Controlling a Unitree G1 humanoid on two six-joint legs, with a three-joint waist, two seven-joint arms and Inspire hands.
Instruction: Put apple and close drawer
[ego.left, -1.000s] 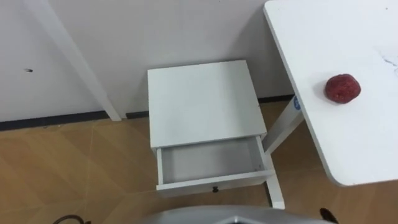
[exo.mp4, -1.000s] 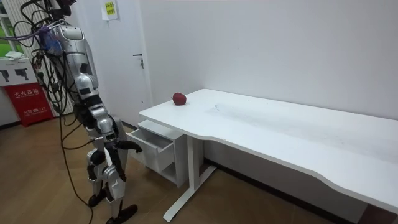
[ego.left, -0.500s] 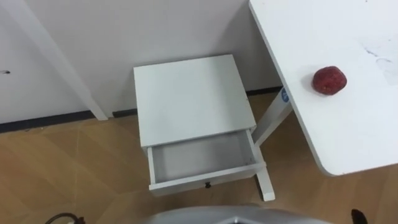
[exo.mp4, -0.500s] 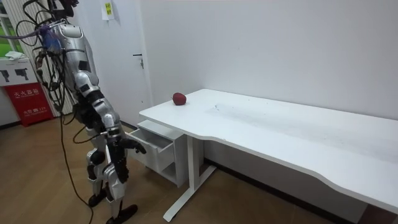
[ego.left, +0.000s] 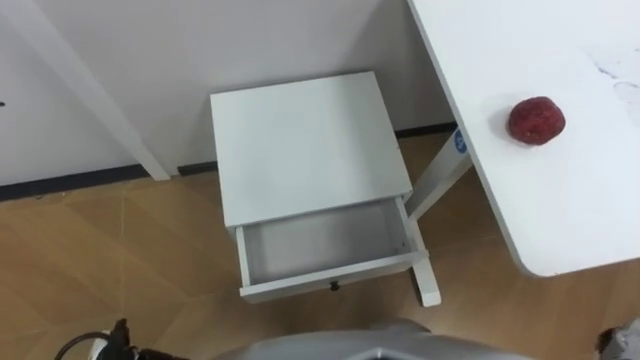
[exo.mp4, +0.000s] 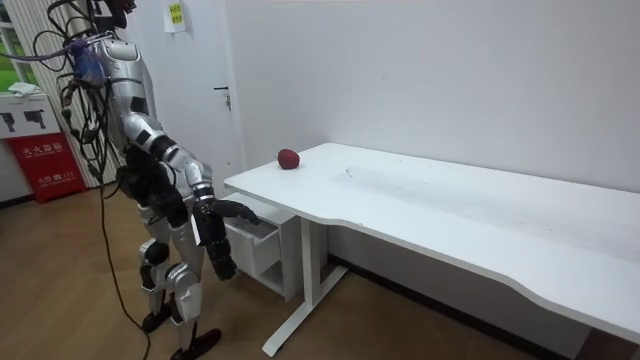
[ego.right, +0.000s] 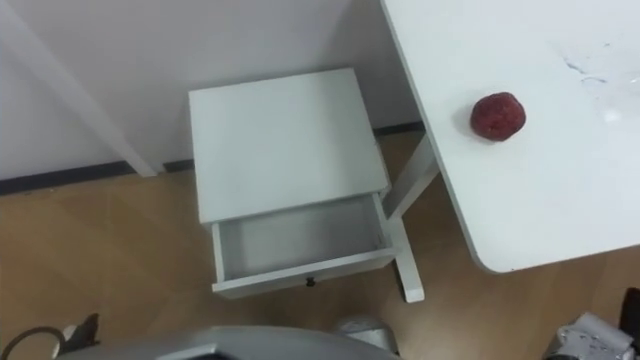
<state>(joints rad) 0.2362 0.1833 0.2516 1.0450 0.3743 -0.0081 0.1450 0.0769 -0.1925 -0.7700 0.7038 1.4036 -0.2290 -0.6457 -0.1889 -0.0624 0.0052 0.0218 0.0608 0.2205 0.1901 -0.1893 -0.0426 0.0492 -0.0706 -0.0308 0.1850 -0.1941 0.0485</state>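
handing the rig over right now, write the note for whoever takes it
left hand: low at the lower left edge, grip unreadable.
right hand: low at the lower right edge, grip unreadable.
apple: on the white table, to the robot's right, in neither hand.
drawer: open and empty, under the nightstand top.
done: nothing yet.
left: pick up apple, put it in drawer, push drawer shut.

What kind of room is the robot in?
Probably an office or a workroom. There is a long white desk with an apple on it. Beside the desk stands a small white cabinet with its drawer open. The walls are bare and white, and the floor is wooden.
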